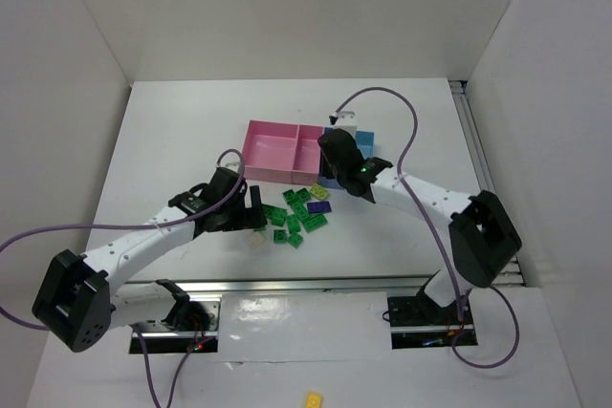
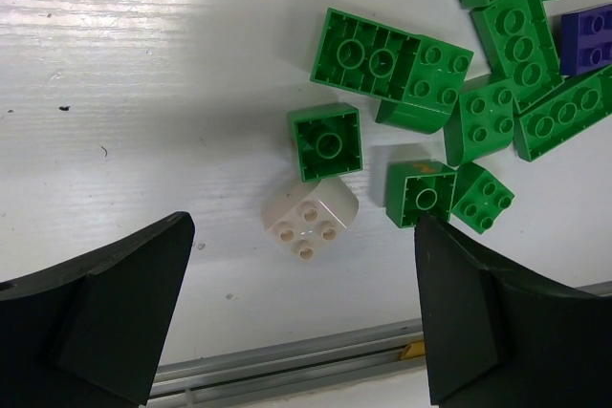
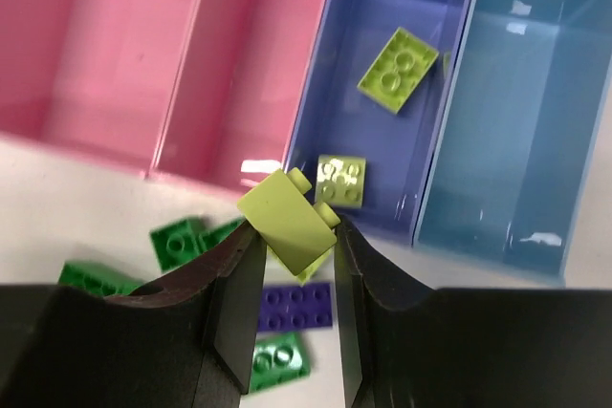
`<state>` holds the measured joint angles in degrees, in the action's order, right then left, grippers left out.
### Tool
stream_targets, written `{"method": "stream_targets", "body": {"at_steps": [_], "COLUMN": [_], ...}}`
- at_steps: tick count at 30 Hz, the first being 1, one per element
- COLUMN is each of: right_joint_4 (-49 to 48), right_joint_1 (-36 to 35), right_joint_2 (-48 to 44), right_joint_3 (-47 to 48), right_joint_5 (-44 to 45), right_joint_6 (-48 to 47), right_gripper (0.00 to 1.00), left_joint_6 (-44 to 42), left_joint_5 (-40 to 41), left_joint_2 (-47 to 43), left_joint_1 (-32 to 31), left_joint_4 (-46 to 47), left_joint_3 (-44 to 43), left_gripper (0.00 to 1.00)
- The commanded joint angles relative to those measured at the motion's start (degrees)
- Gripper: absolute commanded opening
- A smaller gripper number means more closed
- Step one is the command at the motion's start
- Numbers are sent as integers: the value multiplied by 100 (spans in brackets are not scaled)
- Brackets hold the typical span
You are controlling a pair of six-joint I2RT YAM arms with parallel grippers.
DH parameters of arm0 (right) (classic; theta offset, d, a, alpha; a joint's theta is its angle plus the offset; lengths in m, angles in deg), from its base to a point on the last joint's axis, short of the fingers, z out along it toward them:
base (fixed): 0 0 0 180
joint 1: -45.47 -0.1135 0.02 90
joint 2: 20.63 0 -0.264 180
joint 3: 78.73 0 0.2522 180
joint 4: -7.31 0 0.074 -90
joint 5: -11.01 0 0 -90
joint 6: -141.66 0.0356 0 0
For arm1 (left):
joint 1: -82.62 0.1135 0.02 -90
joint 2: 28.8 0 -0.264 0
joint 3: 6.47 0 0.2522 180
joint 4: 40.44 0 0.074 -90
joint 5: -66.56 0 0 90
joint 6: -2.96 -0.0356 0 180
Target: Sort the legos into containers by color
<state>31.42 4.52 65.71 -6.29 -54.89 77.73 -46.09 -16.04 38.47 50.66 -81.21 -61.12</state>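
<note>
My right gripper (image 3: 292, 236) is shut on a pale yellow-green lego (image 3: 287, 220), held above the table just before the blue tray (image 3: 382, 140). That tray holds two more yellow-green legos (image 3: 398, 69). The two pink trays (image 3: 115, 54) and the light blue tray (image 3: 507, 121) hold nothing that I can see. My left gripper (image 2: 303, 236) is open just above the table, with a pale whitish lego (image 2: 311, 217) on the table below its fingertips. Several green legos (image 2: 330, 140) and one purple lego (image 2: 595, 37) lie close by. The pile (image 1: 304, 212) sits between both grippers.
A metal rail (image 2: 287, 360) runs along the table's near edge just behind my left gripper. White walls close in the table on three sides. An opaque yellow brick (image 1: 313, 398) lies off the table at the bottom.
</note>
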Motion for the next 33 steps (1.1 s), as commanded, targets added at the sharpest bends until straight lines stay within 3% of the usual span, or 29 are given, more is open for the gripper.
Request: {"method": "stream_targets", "body": {"at_steps": [1,7,9,11,12,17,24,30,33], "right_joint_4": [46,46,116,195,265,196,81,-51,-112], "right_joint_1": [193,622,702,773,773,527,-370,-458,-458], "right_joint_2": [557,1322,1428,1482,1482,658,-144,215,461], "right_joint_3": [652,1216,1383,1462,1463,945,-574,-744,-674], "right_joint_5": [297,297,245,165,165,218,-61,-230,-90], "right_joint_6": [-189,-242,-242,-242,-190,-189,-5,-93,-172], "right_gripper": [25,32,48,71,74,74,74,74,65], "left_joint_6": [106,106,106,106,106,106,106,106,106], "left_joint_5": [25,86,86,86,86,148,201,148,148], "left_joint_2": [-56,-116,-169,-231,-231,-284,-346,-346,-284], "left_joint_1": [-20,-73,-73,-73,-73,-73,-73,-73,-73], "left_joint_4": [19,20,20,20,-32,-33,-85,-86,-86], "left_joint_3": [-95,-43,-43,-43,-43,-43,10,-42,-95], "left_gripper": [99,99,99,99,99,99,99,99,99]}}
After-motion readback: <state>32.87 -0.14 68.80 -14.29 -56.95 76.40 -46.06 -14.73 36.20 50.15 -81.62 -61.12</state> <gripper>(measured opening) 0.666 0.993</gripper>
